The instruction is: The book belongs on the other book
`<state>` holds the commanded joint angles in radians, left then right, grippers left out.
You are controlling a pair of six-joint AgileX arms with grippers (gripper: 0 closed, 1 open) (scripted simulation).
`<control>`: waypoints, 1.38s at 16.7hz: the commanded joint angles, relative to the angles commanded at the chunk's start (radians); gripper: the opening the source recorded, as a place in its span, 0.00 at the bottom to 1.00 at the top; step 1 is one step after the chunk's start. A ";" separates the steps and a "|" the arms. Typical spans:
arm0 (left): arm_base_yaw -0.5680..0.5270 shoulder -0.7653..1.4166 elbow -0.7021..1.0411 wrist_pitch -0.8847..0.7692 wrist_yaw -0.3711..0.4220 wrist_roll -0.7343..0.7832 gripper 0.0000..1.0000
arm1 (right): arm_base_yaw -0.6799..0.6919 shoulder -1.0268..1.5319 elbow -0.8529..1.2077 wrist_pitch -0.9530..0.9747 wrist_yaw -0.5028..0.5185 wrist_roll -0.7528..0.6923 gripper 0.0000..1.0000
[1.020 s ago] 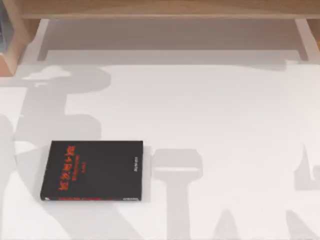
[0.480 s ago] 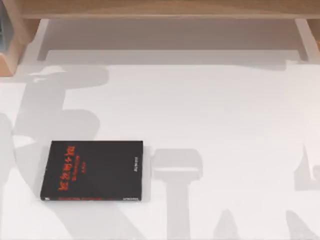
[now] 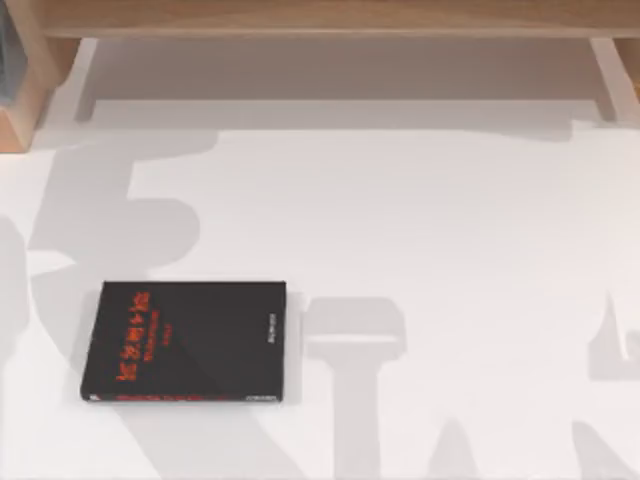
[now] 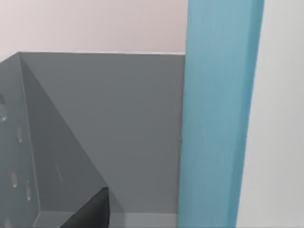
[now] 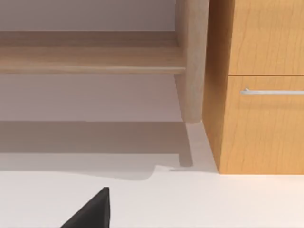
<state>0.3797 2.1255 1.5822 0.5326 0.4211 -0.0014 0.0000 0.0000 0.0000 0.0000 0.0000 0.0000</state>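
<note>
Top view: the other book point(image 3: 185, 341) lies flat on the white surface point(image 3: 450, 250), toward the left and near the front edge. Cover is black with red lettering running along its left portion, a red strip along its front edge, and small pale print near the right edge. It sits square to the surface edges, nothing resting on it. Arm shadows fall across the surface around it. A wooden shelf frame point(image 3: 330, 20) runs along the back of the surface. Left wrist view: the book point(image 4: 219, 114) stands upright as a tall light-blue band, close to the camera, with a pale area beside it on one side that may be page edges or wall; I cannot tell which. On its other side is a grey open box or bin point(image 4: 95, 133) with small holes in one wall; the blue book appears to stand against it, contact not certain. A dark tip of the left pincer point(image 4: 90, 211) pokes in at the frame edge; whether it is released or clenched cannot be told. Right wrist view: a dark tip of the right pincer point(image 5: 90, 209) over the white surface, facing a wooden cabinet point(image 5: 256, 95) with a metal drawer handle point(image 5: 271, 91); its state likewise cannot be told.
</note>
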 joint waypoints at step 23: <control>0.003 -0.002 0.000 0.000 0.000 0.001 0.00 | 0.000 0.000 0.000 0.000 0.000 0.000 1.00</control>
<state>0.3827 2.1236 1.5823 0.5325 0.4207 0.0001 0.0000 0.0000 0.0000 0.0000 0.0000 0.0000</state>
